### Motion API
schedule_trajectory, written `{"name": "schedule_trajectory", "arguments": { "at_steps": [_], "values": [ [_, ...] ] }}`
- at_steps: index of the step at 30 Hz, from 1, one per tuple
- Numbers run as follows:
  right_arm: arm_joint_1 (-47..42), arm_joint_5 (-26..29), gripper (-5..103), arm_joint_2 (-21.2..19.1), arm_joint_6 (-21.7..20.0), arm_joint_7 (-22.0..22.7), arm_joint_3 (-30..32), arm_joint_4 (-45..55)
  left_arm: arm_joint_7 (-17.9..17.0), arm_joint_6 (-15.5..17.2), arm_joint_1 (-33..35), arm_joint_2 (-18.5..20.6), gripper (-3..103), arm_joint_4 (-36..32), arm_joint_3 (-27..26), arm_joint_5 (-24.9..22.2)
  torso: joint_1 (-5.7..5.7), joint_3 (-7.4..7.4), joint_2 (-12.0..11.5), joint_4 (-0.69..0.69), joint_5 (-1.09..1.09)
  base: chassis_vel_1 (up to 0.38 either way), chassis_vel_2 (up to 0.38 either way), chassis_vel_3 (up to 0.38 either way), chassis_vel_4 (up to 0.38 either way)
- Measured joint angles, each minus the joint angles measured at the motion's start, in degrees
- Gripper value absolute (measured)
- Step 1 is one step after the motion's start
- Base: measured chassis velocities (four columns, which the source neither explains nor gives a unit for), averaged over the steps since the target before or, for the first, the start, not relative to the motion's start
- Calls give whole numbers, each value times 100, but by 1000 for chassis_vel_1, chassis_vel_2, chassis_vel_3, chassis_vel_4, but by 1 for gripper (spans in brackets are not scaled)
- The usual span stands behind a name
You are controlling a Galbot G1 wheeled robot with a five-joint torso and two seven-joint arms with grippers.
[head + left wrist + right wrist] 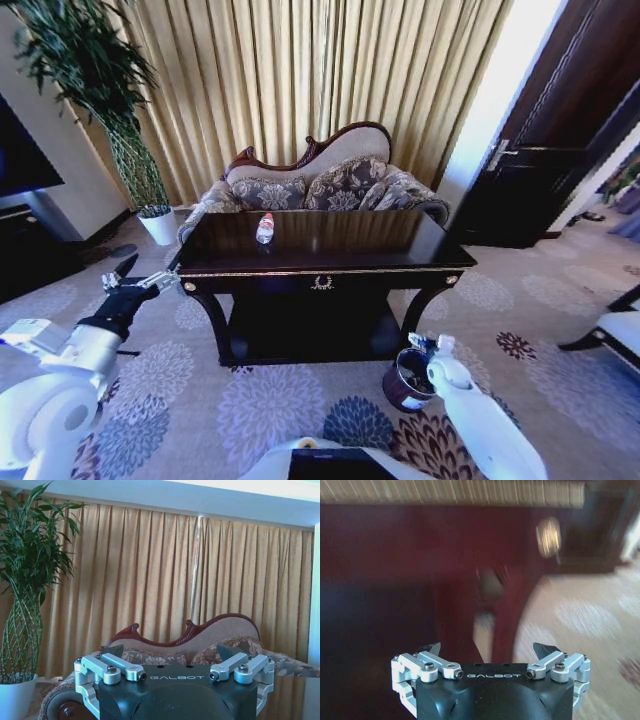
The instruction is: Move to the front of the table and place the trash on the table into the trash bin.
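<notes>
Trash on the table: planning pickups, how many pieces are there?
1: a bottle stands on the table, toward its back left. Smaller litter may escape notice on the glossy top.

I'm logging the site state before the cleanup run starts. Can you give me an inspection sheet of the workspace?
Surface: dark glossy table, top mostly bare, lower shelf dark.
Job's things: clear bottle with red cap upright at the table's back left; trash bin on the carpet by the table's front right leg.
Clutter: nothing seen.
Grippers: left gripper open, raised off the table's left front corner; right gripper open, low beside the bin.
Cables: nothing seen.
Surroundings: sofa behind the table, curtains, potted plant at left, dark door at right, floral carpet.
</notes>
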Motion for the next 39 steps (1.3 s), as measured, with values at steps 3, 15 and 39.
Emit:
{"name": "schedule_trajectory", "arguments": {
  "at_steps": [3, 15, 39],
  "values": [
    [-320, 251, 100, -174, -33, -3, 194, 1250, -1, -2, 0, 1, 100, 12, -12, -8, 0, 0, 0, 1, 1, 0, 0, 0, 0],
    [-1267, 287, 100, -383, -115, 273, 584, 4224, -2, -4, 42, -115, 100, -42, -7, -10, 0, 0, 0, 0, 1, 0, 0, 0, 0],
    [-1532, 138, 100, -527, -217, 104, 703, 4926, -2, 31, 67, -179, 100, -156, -5, -1, -2, -1, 1, 1, 1, -19, 17, 21, -20]
  ]
}}
